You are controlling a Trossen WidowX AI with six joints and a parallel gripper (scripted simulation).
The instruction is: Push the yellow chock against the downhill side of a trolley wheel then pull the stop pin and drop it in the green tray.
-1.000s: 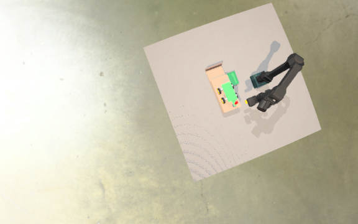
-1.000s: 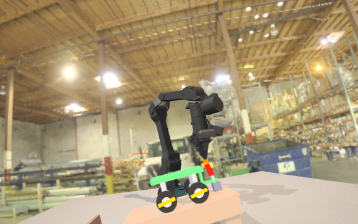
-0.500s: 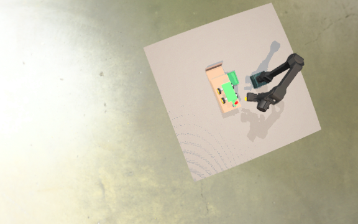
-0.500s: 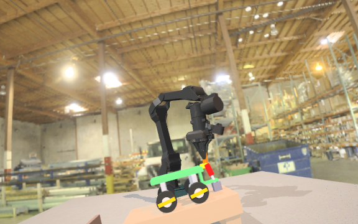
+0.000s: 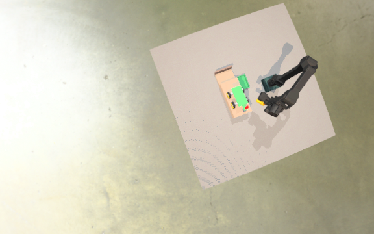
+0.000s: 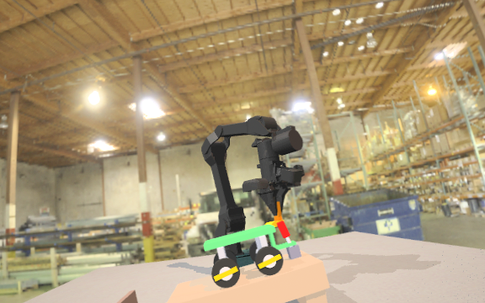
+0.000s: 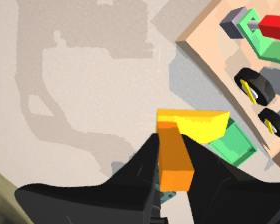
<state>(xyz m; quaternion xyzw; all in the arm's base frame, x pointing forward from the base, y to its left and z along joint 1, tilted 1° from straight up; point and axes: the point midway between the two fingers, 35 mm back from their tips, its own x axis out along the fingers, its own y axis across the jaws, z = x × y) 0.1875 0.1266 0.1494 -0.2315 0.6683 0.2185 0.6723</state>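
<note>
My gripper [image 7: 167, 139] [image 6: 278, 214] is shut on the orange handle of the yellow chock [image 7: 201, 126] [image 5: 260, 102] and holds it in the air, beside the ramp's uphill end. The chock's rubber base cannot be made out. The light green trolley [image 5: 239, 96] [image 6: 242, 237] stands on the ramp [image 5: 226, 77] [image 6: 306, 273] [image 7: 203, 22]. The red-headed stop pin [image 5: 247, 106] [image 6: 284, 230] [image 7: 275, 27] sits upright in the bracket at the trolley's uphill end. The green tray [image 5: 245, 81] [image 7: 234, 145] lies on the table beside the ramp, on the arm's side.
A brown end board [image 5: 223, 69] [image 6: 128, 297] stands at the ramp's downhill end. The arm's dark base [image 5: 267, 85] stands on the table [image 5: 187, 65] beyond the tray. A grey block [image 6: 294, 252] [image 7: 233, 23] sits on the ramp by the pin.
</note>
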